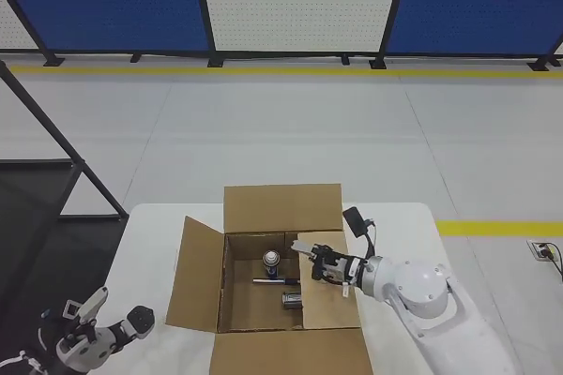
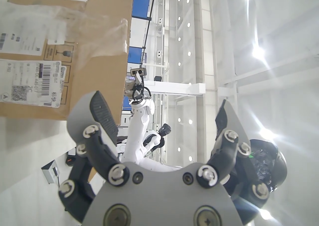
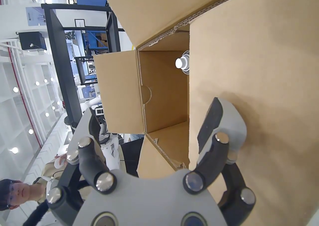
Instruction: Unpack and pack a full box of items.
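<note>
One corrugated cardboard box (image 1: 283, 208), flaps splayed, round-capped bottle (image 1: 272, 262) inside

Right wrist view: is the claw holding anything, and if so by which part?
Nothing is held. The right claw is open, one finger lying over the box flap without clamping it. The left claw is open and empty too.
</note>
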Available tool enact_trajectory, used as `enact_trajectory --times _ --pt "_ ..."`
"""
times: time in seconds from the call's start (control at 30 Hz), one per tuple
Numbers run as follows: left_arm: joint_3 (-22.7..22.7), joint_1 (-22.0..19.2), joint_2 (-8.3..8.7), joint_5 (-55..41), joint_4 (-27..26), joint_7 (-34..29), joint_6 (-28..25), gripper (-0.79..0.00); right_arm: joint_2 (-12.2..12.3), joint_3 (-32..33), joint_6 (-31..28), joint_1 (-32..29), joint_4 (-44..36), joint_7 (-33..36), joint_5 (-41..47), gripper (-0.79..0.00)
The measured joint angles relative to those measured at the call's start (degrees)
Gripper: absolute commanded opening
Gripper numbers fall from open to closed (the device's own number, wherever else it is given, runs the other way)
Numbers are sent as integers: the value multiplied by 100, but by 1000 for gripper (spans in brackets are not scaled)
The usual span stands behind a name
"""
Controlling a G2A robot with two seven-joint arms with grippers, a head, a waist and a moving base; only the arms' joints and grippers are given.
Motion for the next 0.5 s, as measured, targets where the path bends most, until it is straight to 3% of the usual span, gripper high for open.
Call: enact_trajectory --times 0.2,0.5 --pt "4 -100 -26 -499 157 597 147 0 6 -42 -20 23 102 -11 -113 0" --pt "142 -260 15 -148 66 658 239 0 17 -28 -111 37 192 37 -112 0"
